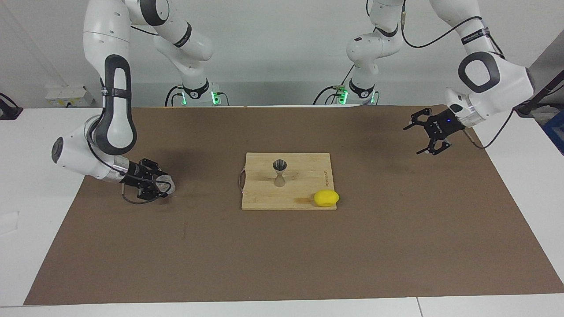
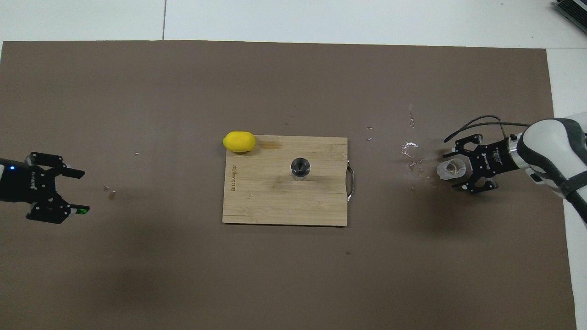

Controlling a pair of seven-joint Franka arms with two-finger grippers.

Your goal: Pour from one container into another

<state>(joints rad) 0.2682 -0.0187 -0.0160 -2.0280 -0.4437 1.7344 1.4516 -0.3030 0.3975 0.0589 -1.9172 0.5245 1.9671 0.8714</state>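
At the left of the facing view the right gripper is closing on the clear cup, low over the mat. The jigger stands at centre on the cutting board. At upper right the left gripper hangs with fingers apart

Two glossy white arms w/ black joint bands, black skeletal grippers (right gripper, left gripper), thin black cables, green base lights.
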